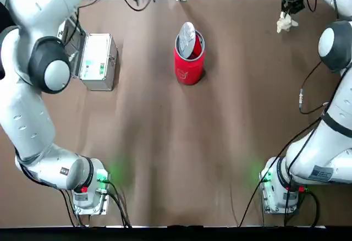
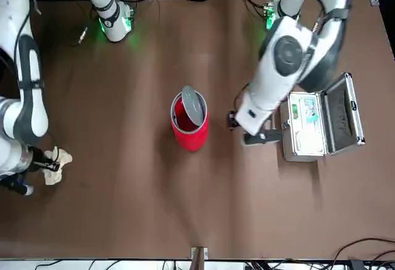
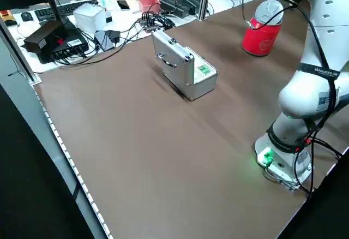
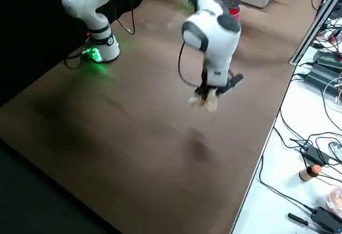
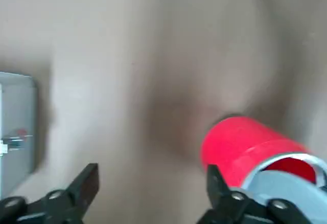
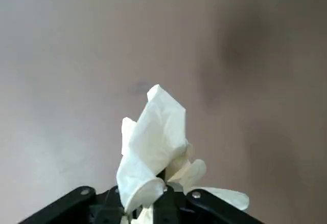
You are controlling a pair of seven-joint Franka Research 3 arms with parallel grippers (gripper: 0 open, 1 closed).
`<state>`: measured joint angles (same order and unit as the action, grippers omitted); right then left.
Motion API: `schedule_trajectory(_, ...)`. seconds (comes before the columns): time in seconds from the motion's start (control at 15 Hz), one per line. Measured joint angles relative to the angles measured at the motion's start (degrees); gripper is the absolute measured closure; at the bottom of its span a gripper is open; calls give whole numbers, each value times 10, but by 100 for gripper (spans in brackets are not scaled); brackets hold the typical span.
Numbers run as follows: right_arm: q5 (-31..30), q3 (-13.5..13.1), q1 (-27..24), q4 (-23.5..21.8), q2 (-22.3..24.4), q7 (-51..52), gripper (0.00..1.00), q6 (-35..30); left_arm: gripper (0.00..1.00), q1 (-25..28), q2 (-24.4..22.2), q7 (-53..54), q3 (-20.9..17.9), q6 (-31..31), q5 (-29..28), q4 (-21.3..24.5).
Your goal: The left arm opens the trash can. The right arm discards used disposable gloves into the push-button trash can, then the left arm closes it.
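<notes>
Gloves (image 6: pixel 153 147), a cream-white wrinkled wad, hang pinched in my right gripper (image 1: pixel 290 11) at the far right corner; the small red cylindrical trash can (image 1: pixel 189 64), silver lid tipped open, lies leftward, mid-surface. My left gripper (image 5: pixel 148 193) hovers spread, empty.

Red trash can (image 1: pixel 190 64) upright, silver lid tipped open; cream gloves (image 1: pixel 286 23) wad pinched in right gripper (image 1: pixel 290 11), lifted.

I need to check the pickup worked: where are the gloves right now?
The gloves hang pinched in the right gripper, lifted above the table's far right corner in the top view, well to the right of the open trash can.
</notes>
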<state>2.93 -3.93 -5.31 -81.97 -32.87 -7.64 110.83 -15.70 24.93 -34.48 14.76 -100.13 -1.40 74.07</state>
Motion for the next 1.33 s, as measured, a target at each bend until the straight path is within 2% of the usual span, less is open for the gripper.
schedule_trajectory(0.13,32,20,11,0,26,0,93,-32,0,29,-15,53,0,41,0,-1)
schedule_trajectory(0.33,50,70,23,-2,45,-2,93,-64,0,76,-40,134,0,103,0,-1)
schedule_trajectory(0.67,75,165,49,-4,46,-29,93,-65,0,140,-80,222,1,193,-1,-1)
schedule_trajectory(0.87,84,218,53,-4,53,-45,93,-64,0,148,-96,233,0,221,-1,-1)
schedule_trajectory(1.13,108,257,51,-4,57,-45,93,-65,0,147,-122,233,1,235,-1,-2)
schedule_trajectory(1.33,156,267,51,-4,57,-16,93,-65,0,146,-159,240,2,247,-1,-2)
